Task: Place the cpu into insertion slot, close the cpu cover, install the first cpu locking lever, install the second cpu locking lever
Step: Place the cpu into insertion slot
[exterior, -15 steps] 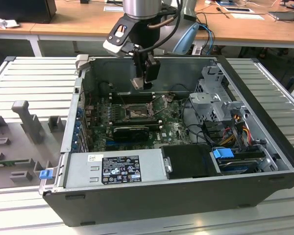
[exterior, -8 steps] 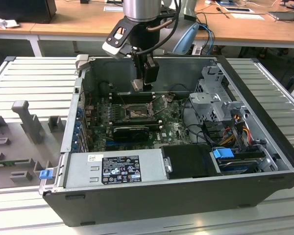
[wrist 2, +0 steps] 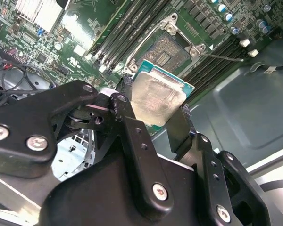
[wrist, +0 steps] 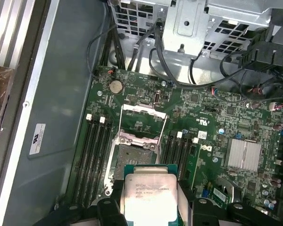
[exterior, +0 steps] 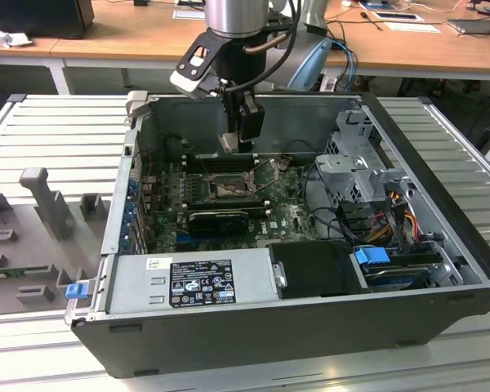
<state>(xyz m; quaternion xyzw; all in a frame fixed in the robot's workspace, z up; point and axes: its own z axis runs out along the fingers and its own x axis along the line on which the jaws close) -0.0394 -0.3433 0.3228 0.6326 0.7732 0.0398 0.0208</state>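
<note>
Hanging above the motherboard [wrist: 217,117], the cpu [wrist: 148,195] is gripped in the gripper [wrist 2: 155,106], jaws closed to chip width. Nothing is seated yet: the insertion slot [exterior: 229,189], at six o'clock of the chip in the exterior view, is seen bare, and the cpu cover [wrist: 142,107] seems swung up. Closing and locking are judged undone. The board and a power supply [exterior: 192,282], at six o'clock of the slot, are housed in the case [exterior: 269,335].

Silver-grey cpu [wrist 2: 158,98], green circuit board [wrist: 203,117], black gripper [wrist 2: 153,103]
</note>
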